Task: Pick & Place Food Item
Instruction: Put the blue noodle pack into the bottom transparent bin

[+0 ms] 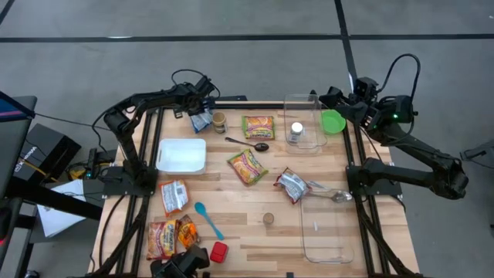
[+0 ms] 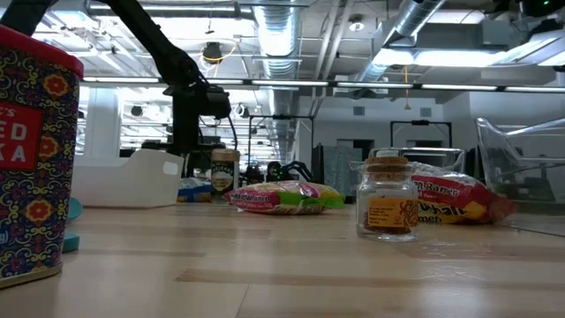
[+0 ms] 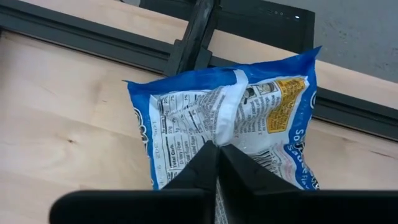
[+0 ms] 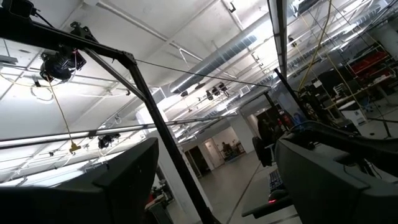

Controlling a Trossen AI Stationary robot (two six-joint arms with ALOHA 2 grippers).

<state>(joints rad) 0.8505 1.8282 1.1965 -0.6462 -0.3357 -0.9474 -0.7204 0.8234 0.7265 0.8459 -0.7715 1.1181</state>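
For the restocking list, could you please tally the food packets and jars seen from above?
Food packets: 7
Jars: 3
Total: 10

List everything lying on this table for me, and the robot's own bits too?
blue-and-white snack bag: 1, far edge, pinched by left gripper
brown jar: 1, beside that bag
white tray: 1, left side
ramen packets: 2, green-yellow, centre
dark spoon: 1, centre
clear containers: 2, right side
green bowl: 1, far right
blue spoon: 1, near left
red box: 1, near edge
left gripper: shut on bag
right gripper: open, far right corner
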